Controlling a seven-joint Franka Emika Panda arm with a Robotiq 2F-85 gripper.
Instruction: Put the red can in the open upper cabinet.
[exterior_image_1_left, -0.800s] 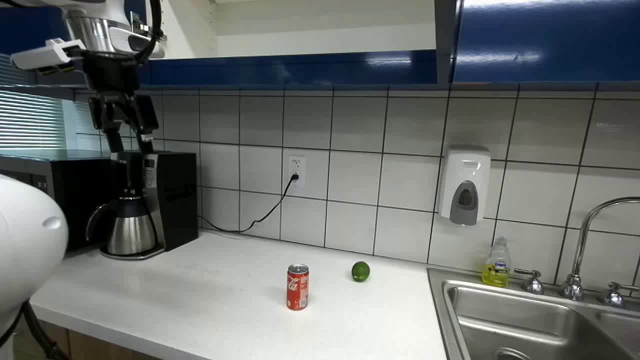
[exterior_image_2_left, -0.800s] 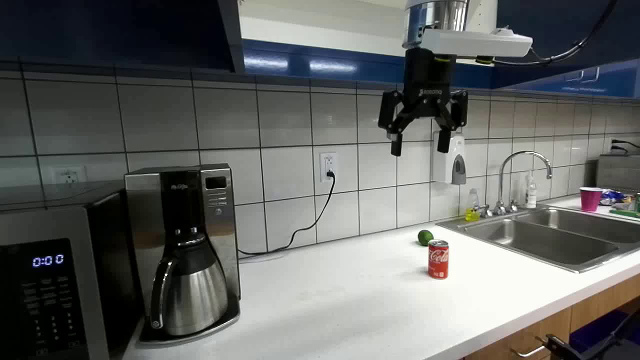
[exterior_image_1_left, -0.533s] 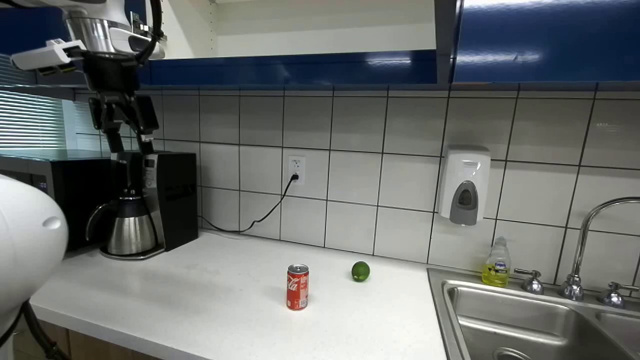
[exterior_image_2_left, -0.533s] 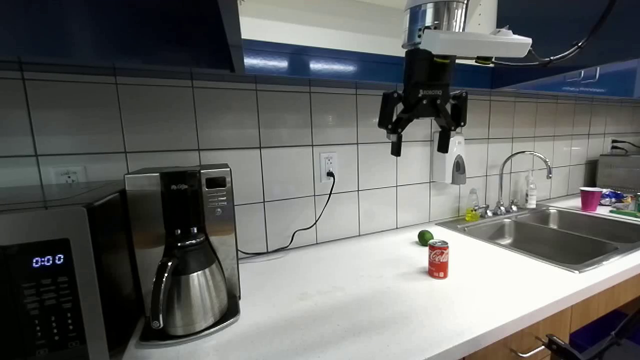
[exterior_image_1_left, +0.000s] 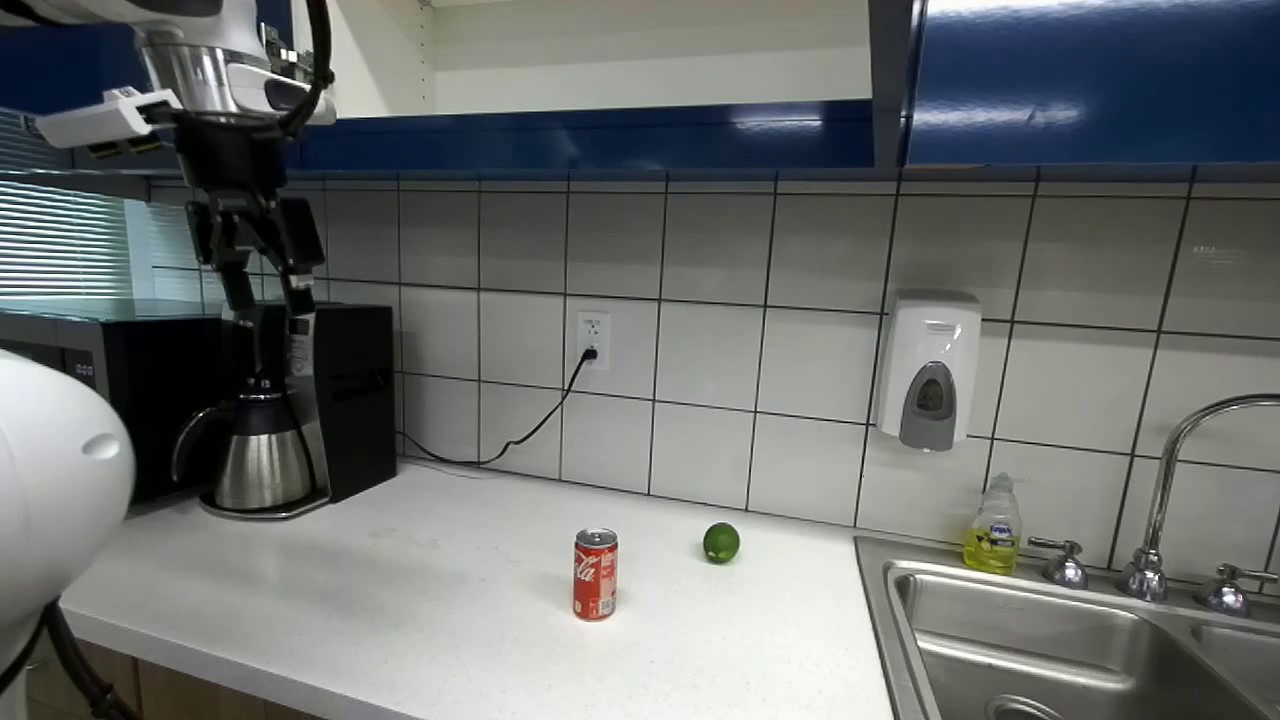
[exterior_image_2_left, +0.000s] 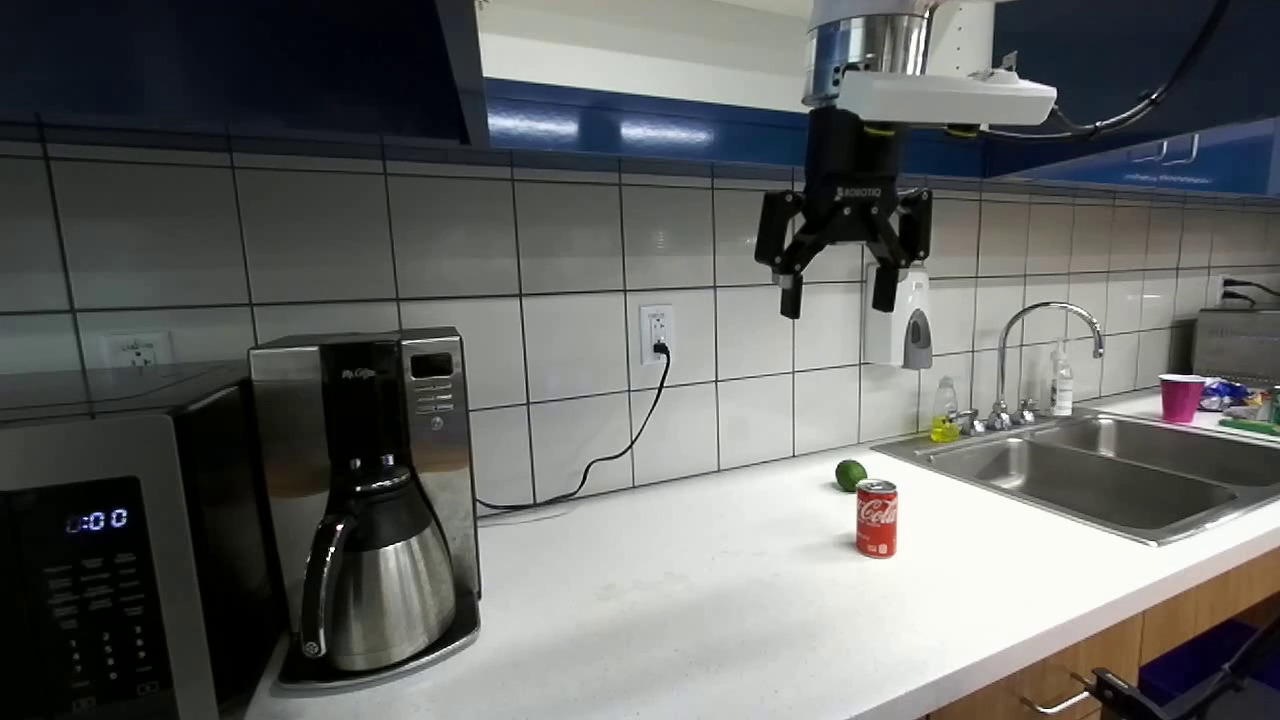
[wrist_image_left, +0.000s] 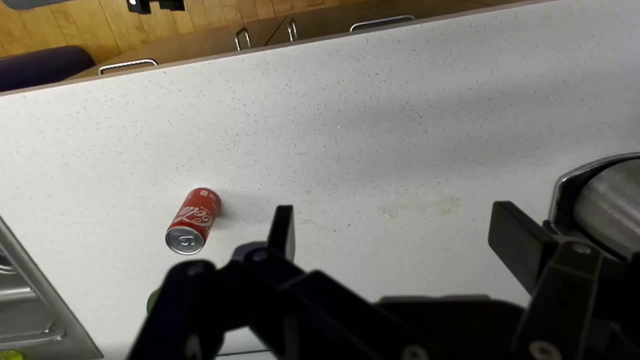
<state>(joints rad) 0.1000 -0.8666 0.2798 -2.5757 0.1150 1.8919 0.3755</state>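
Note:
The red can (exterior_image_1_left: 595, 575) stands upright on the white counter; it also shows in an exterior view (exterior_image_2_left: 876, 520) and at the left of the wrist view (wrist_image_left: 195, 220). My gripper (exterior_image_2_left: 838, 300) is open and empty, high above the counter and well away from the can; it also shows in front of the coffee maker in an exterior view (exterior_image_1_left: 269, 306). In the wrist view my spread fingers (wrist_image_left: 392, 225) have only bare counter between them. The open upper cabinet (exterior_image_1_left: 650, 65), with blue frame (exterior_image_2_left: 640, 122) and white interior, is above the counter; it also shows behind the arm.
A green lime (exterior_image_1_left: 721, 543) lies near the can. A coffee maker with a steel carafe (exterior_image_2_left: 390, 590) and a microwave (exterior_image_2_left: 95, 560) stand at one end of the counter. A steel sink (exterior_image_1_left: 1020, 620) is at the other. A soap dispenser (exterior_image_1_left: 930, 370) hangs on the tiled wall.
The arm and open gripper have moved slightly down in both exterior views. The can and the lime have not moved.

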